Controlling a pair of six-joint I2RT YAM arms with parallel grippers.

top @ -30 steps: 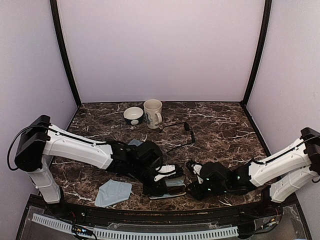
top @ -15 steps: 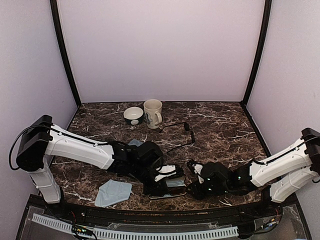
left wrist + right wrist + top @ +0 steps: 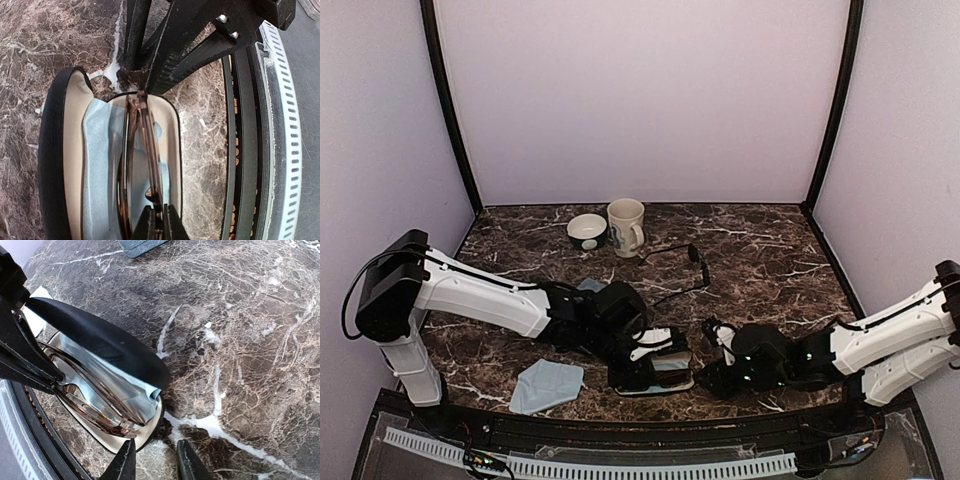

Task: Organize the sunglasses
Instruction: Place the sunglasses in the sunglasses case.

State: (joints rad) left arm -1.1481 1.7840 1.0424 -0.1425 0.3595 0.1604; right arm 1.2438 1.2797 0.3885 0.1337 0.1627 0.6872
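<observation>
Evidently light and brittle, the brown sunglasses (image 3: pixel 142 165) are pinched by the rim, lower centre, in the left gripper (image 3: pixel 157 216); the right gripper (image 3: pixel 155 460) is parted, empty.

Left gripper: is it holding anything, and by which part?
Yes: the left gripper pinches the brown sunglasses by the middle of their folded frame, inside the open black case.
</observation>
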